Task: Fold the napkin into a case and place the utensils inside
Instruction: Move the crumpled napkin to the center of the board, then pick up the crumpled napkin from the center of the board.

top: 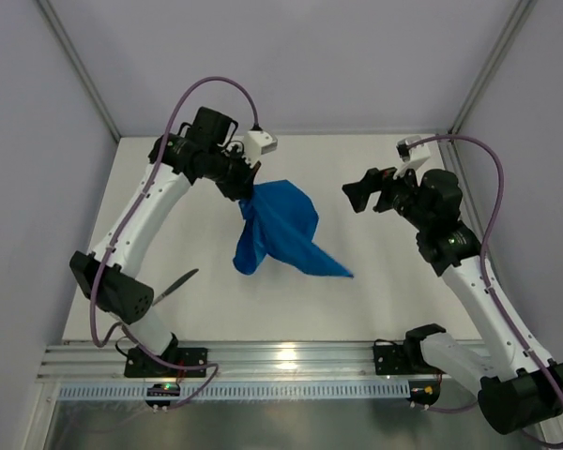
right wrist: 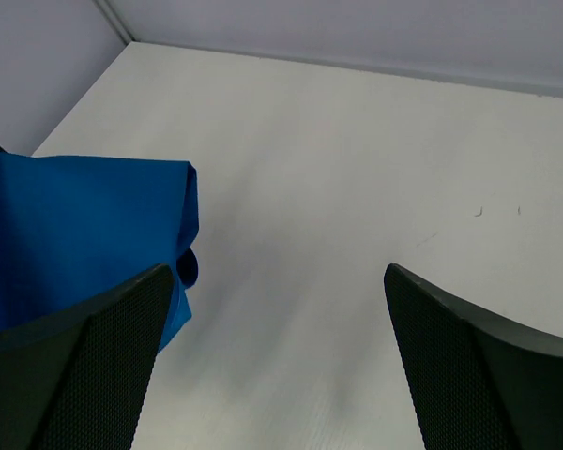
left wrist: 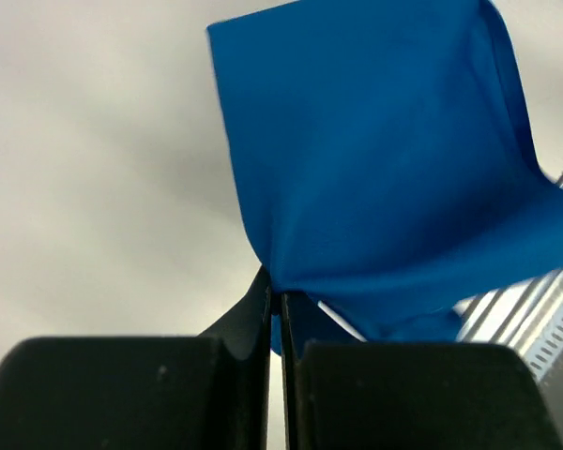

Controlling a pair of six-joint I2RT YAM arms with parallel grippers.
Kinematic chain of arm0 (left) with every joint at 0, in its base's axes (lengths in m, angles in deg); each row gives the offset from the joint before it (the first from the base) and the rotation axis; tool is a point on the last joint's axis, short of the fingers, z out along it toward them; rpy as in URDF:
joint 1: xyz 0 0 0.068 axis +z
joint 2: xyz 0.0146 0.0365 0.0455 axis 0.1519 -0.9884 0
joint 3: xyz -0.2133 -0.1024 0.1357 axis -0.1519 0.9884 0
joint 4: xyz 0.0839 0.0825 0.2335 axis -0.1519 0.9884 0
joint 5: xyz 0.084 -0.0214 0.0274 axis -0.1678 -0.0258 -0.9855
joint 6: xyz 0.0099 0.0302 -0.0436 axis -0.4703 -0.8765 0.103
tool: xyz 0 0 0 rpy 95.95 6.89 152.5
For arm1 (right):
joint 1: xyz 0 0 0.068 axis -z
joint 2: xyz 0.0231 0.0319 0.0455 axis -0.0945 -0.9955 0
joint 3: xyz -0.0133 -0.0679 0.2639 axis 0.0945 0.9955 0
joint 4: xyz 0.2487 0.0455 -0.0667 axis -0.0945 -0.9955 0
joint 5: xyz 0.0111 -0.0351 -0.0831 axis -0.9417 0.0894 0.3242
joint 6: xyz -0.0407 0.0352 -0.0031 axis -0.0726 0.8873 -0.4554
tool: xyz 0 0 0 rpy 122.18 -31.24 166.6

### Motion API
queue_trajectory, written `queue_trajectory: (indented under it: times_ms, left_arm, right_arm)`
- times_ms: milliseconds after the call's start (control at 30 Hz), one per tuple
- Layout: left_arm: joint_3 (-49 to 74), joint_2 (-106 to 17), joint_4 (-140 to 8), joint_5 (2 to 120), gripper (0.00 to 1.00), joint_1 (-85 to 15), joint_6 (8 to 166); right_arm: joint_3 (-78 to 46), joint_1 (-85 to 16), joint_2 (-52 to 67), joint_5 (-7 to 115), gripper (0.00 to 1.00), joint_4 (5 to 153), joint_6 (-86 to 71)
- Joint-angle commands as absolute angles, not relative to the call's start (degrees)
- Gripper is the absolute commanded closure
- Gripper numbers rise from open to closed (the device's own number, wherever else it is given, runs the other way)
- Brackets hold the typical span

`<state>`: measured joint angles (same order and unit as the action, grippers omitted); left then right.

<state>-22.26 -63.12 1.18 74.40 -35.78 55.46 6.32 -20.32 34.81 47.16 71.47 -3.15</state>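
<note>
Pinching the napkin (left wrist: 385,169) by one edge between the pressed-together tips of my left gripper (left wrist: 275,300), I hold it raised above the far middle of the bench (top: 385,309). My left wrist view shows that pinch. Only the overhead view shows a slim dark utensil (top: 175,284) lying near the bench's left edge. My right gripper (top: 354,197) hangs spread wide, apart from the napkin; its wrist view catches the cloth's side.

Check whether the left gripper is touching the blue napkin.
Touching. The left wrist view shows the left gripper shut on an edge of the napkin, with the cloth pinched between its fingertips and no gap.
</note>
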Motion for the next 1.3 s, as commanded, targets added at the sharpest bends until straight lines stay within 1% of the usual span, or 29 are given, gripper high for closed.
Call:
queue_trajectory:
  times_ms: [0, 33, 133, 167, 267, 333, 400, 433, 467, 500, 533, 600, 700, 733, 767, 833, 867, 900, 967, 1033, 1167, 1267]
  left_arm:
    - [-21.1, -69.0, 4.4, 79.5, 1.0, -35.4, 56.2]
    - [-21.0, -70.6, 3.7, 79.3, 1.0, -35.4, 56.5]
    - [-23.6, -78.9, 2.2, 77.9, 1.0, -35.5, 57.7]
    - [-24.6, -83.2, 1.7, 75.6, 1.0, -35.4, 58.0]
    - [-26.9, -89.3, -0.3, 72.6, 1.0, -35.5, 57.9]
    - [-26.7, -90.8, -1.1, 72.4, 1.0, -35.5, 56.9]
    - [-25.9, -91.1, -1.8, 72.7, 0.9, -35.5, 56.3]
    - [-24.0, -90.6, -2.2, 72.7, 0.82, -35.5, 55.9]
    - [-22.7, -89.7, -2.8, 72.7, 0.62, -35.5, 55.8]
    - [-21.4, -87.6, -4.2, 72.2, 0.51, -35.5, 55.8]
    - [-19.2, -86.3, -4.7, 71.6, 0.35, -35.4, 55.8]
    - [-16.8, -83.2, -5.1, 69.1, 0.27, -35.0, 55.9]
    - [-10.1, -75.3, -7.4, 65.1, 0.26, -32.0, 57.6]
    - [-7.8, -71.6, -9.6, 58.1, 0.26, -31.4, 57.9]
    - [-2.4, -70.0, -11.1, 55.0, 0.27, -31.1, 57.3]
    - [2.8, -67.2, -13.5, 51.0, 0.27, -31.1, 55.9]
    - [4.7, -67.1, -14.6, 50.6, 0.27, -31.1, 55.6]
    - [7.6, -67.1, -15.1, 49.9, 0.26, -31.1, 55.5]
    - [9.4, -67.7, -18.0, 47.3, 0.25, -31.3, 55.1]
    - [11.3, -68.1, -20.9, 46.8, 0.25, -31.3, 54.7]
    - [11.5, -69.9, -23.7, 52.4, 0.25, -31.3, 53.1]
    - [10.9, -72.9, -24.5, 51.2, 0.27, -31.3, 53.3]
  right_arm:
    - [2.6, -20.5, 31.1, 42.6, 0.03, 66.8, -4.0]
    - [2.3, -20.5, 28.5, 42.3, 0.04, 66.3, -4.2]
    - [1.4, -20.5, 24.1, 42.1, 0.11, 63.8, -3.6]
    - [0.7, -20.5, 21.0, 42.7, 0.19, 62.8, -3.1]
    - [1.1, -21.2, 16.1, 43.9, 0.32, 59.5, -0.4]
    - [3.3, -22.9, 15.6, 43.6, 0.33, 61.3, 1.3]
    - [7.1, -26.3, 16.1, 44.1, 0.32, 64.3, 2.3]
    - [8.3, -27.4, 16.3, 44.4, 0.32, 65.1, 3.6]
    - [10.4, -28.1, 16.4, 45.0, 0.31, 66.0, 4.4]
    - [11.2, -29.4, 16.5, 45.0, 0.31, 67.6, 5.2]
    - [12.6, -30.2, 16.5, 45.2, 0.28, 68.2, 6.7]
    - [13.3, -32.0, 16.4, 46.9, 0.27, 68.8, 7.6]
    - [14.4, -38.0, 17.1, 52.7, 0.24, 66.6, 8.7]
    - [15.1, -41.7, 17.7, 54.7, 0.24, 65.7, 9.2]
    - [15.5, -43.5, 17.9, 56.6, 0.24, 64.8, 10.8]
    - [16.9, -47.3, 18.8, 63.0, 0.24, 63.0, 12.9]
    - [17.1, -51.9, 19.0, 65.3, 0.24, 62.0, 14.7]
    - [17.2, -54.1, 19.0, 69.2, 0.24, 61.6, 15.5]
    - [17.5, -60.2, 18.2, 71.6, 0.24, 61.8, 16.6]
    - [17.9, -63.4, 17.3, 71.9, 0.24, 62.9, 17.0]
    - [17.5, -67.6, 12.6, 67.3, 0.24, 66.0, 17.5]
    - [15.5, -72.6, 8.7, 71.7, 0.23, 65.0, 14.7]
